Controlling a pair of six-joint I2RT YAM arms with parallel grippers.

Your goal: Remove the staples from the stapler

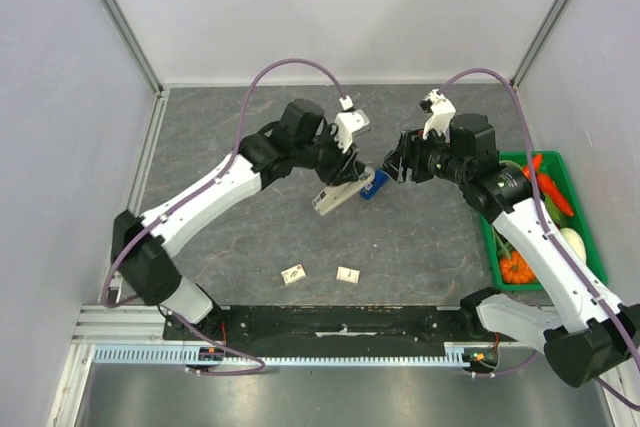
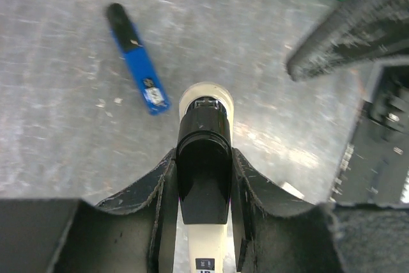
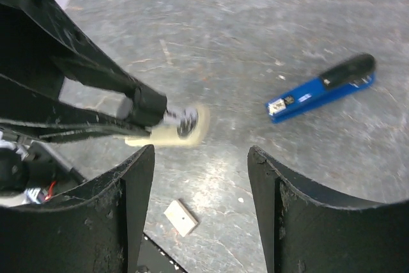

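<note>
There are two staplers. The blue stapler with a black end lies flat on the table; it also shows in the left wrist view [image 2: 137,62] and the right wrist view [image 3: 319,87]. My left gripper [image 1: 347,169] is shut on the pale stapler and holds it tilted above the table. In the left wrist view the jaws [image 2: 203,158] clamp its black end [image 2: 203,129]. My right gripper [image 1: 395,167] is open and empty [image 3: 201,177], just right of the held stapler [image 3: 172,126] and above the blue one.
A green bin [image 1: 577,179] with vegetables stands at the right wall. Two small tan blocks [image 1: 293,274] [image 1: 347,273] lie near the front edge; one shows below the right gripper [image 3: 181,217]. Walls enclose the table on three sides.
</note>
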